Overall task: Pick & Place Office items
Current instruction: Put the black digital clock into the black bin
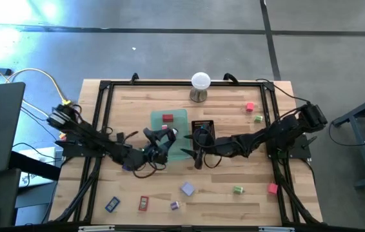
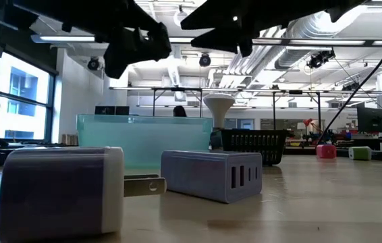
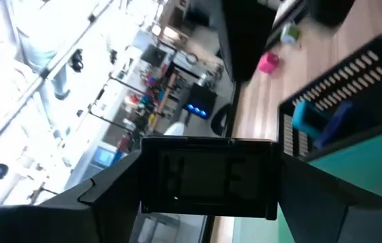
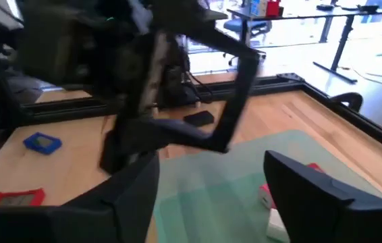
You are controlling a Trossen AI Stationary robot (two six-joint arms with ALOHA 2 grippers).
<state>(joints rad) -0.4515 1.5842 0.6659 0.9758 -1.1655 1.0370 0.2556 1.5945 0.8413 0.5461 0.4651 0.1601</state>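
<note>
lying flat, charger (image 2: 212, 174) (prongs rightward)

Small office items (image 1: 187, 188) lie scattered: pink and green upper right, blue, red, purple along bottom.

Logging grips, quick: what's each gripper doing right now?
Left gripper: shut on a flat black item, above the green tray.
Right gripper: open, empty.

You look straight down on the bench (image 1: 234, 174) from high up; your low camera sits level, sharing the green tray (image 1: 169, 125).
</note>
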